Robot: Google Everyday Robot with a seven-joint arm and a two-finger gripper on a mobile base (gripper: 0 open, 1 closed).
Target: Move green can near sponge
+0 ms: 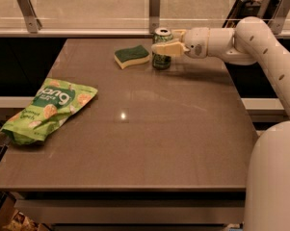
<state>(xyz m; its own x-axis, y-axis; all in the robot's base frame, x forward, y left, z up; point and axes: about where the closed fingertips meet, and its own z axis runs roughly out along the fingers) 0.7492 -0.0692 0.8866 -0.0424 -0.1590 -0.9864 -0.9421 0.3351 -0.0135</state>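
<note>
The green can (161, 57) stands upright on the table near its far edge, silver top showing. The sponge (131, 56), dark green over pale yellow, lies flat just left of it with a small gap between them. My gripper (169, 41) reaches in from the right at can height. One finger (164, 49) crosses the front of the can and the other (178, 32) sits behind it, set back from the can. The fingers stand apart, straddling the can, which rests on the table.
A flat green snack bag (47, 107) lies at the table's left edge. A glass barrier with metal posts (154, 8) runs along the far side of the brown table (149, 138). My white arm (260, 42) spans the right side.
</note>
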